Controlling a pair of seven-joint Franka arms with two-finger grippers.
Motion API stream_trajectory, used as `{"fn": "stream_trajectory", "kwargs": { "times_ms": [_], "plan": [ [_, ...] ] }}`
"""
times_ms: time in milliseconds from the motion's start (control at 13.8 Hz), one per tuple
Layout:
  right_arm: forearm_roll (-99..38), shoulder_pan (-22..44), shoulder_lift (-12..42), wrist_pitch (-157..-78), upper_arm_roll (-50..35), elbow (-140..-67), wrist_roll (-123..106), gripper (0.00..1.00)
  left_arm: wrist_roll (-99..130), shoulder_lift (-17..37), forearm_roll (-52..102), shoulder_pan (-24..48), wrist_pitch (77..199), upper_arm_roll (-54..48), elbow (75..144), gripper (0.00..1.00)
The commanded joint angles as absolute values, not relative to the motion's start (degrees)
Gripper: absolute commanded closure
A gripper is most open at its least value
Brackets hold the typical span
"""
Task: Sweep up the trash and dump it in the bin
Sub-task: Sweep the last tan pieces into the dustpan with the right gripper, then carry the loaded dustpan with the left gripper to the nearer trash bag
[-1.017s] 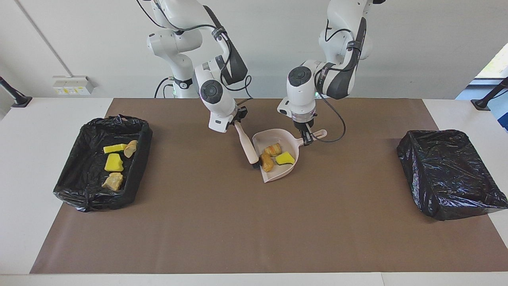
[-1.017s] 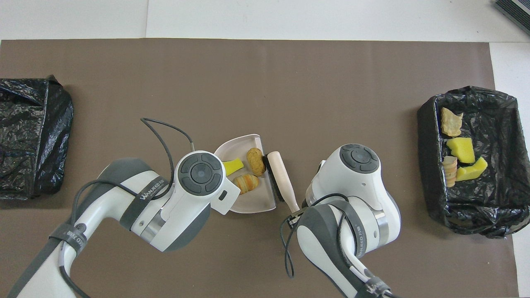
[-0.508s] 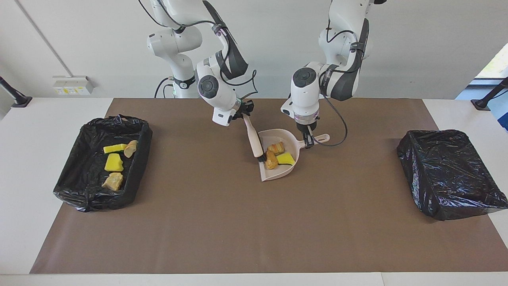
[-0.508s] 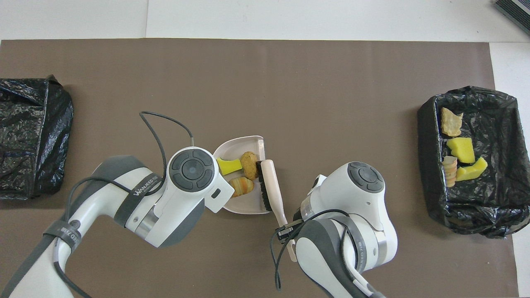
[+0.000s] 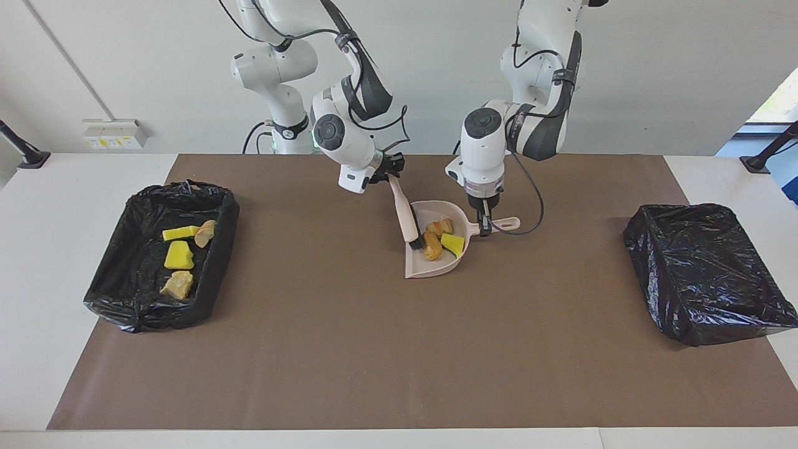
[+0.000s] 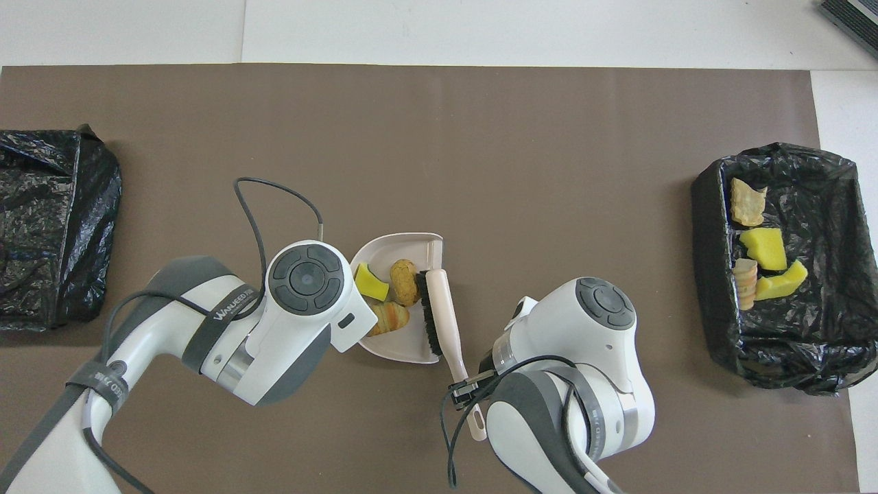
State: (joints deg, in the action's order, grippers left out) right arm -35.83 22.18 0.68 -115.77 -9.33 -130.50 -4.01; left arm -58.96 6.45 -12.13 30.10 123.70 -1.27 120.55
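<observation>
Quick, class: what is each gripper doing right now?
Left gripper: shut on the dustpan handle.
Right gripper: shut on the brush handle.

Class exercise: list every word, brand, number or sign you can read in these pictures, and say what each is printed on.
"WANEED": partly legible brand on the dark strap around the left arm, further characters unreadable.
Strap on the right arm: lettering too blurred to read.
Wall socket box: yellow stickers, unreadable.

Both arms reach down over the middle of the table, wrists bent downward. The left gripper [image 5: 484, 228] points straight down, its 2 fingers clamped. The right gripper [image 5: 391, 172] tilts toward the left arm, fingers clamped too.
</observation>
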Motion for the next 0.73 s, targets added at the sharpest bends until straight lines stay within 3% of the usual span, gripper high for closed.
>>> {"fn": "stream_trajectory", "kwargs": {
  "times_ms": [0, 363, 654],
  "plan": [
    [-36.66, 22.06, -1.05, -115.23, -9.06, -130.43, -3.52, 1.00, -62.05, 6.15, -11.69, 27.69, 126.29, -1.67, 121.82, 1.00],
    [-24.45, 21.53, -1.40, -107.59, -9.05, -126.30, 6.66, 1.00, -69.76, 6.95, -8.62, 23.31, 127.36, -1.67, 120.24, 1.00],
    [-19.60, 22.15, -3.51, -105.20, -9.40, -127.00, 19.30, 1.00, -75.57, 4.14, -5.37, 15.93, 126.83, -1.67, 119.36, 1.00]
  ]
}}
